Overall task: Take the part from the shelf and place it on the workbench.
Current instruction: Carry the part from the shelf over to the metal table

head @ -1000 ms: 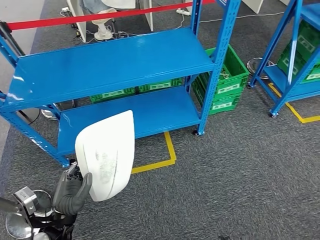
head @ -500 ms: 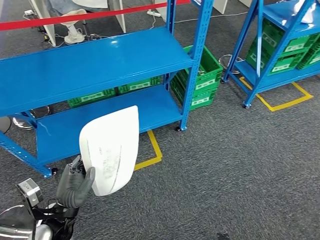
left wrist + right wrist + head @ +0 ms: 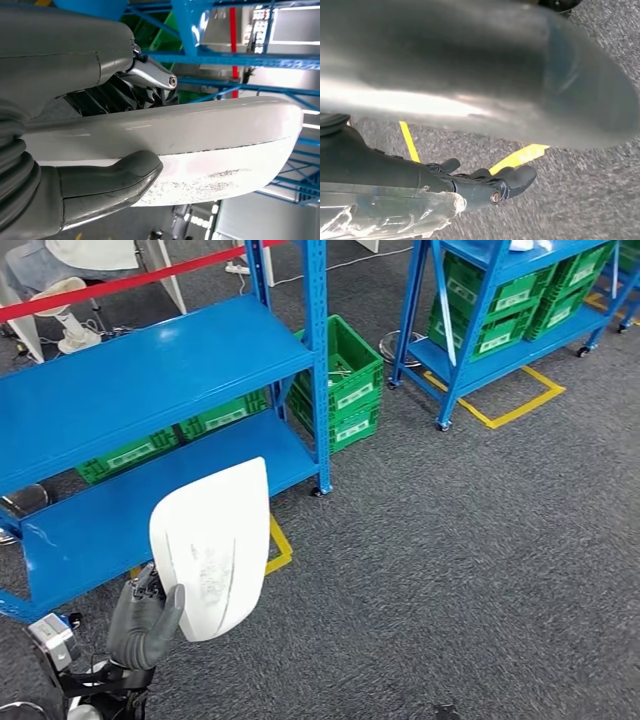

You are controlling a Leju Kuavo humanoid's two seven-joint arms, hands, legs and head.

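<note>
Carrying-wise, head view has the left robot hand (image 3: 143, 625) pinching the white part (image 3: 211, 548) by its lower edge, most of it sticking up above. Left wrist view: thumb (image 3: 109, 182) under, fingers over, so it could lever loose mid-walk. Right robot hand (image 3: 490, 185) looks slack, can't tell more.

Gripping smooth glossy white plastic part (image 3: 215, 545), scuffed; looking over glossy painted-metal shelf (image 3: 151, 380), rough matt carpet (image 3: 453, 560) beyond.
</note>
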